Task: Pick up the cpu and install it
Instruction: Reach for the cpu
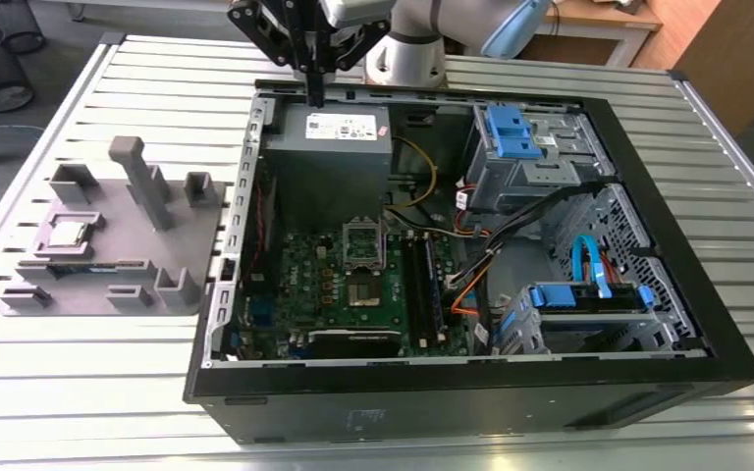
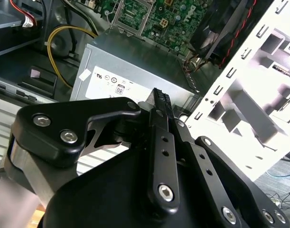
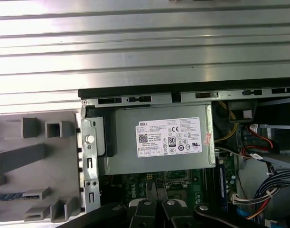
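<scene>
One end effector (image 1: 314,98) pressed together over case rim (image 1: 675,235); cpu (image 1: 70,233) well apart on grey fixture (image 1: 115,250)

One computer case (image 1: 482,397), one power supply (image 1: 331,157), one grey parts holder (image 1: 184,240), one cpu (image 1: 70,233), one robot arm (image 1: 416,44).

Matt black pincer (image 2: 160,95), ribbed metal table (image 1: 154,78)
</scene>
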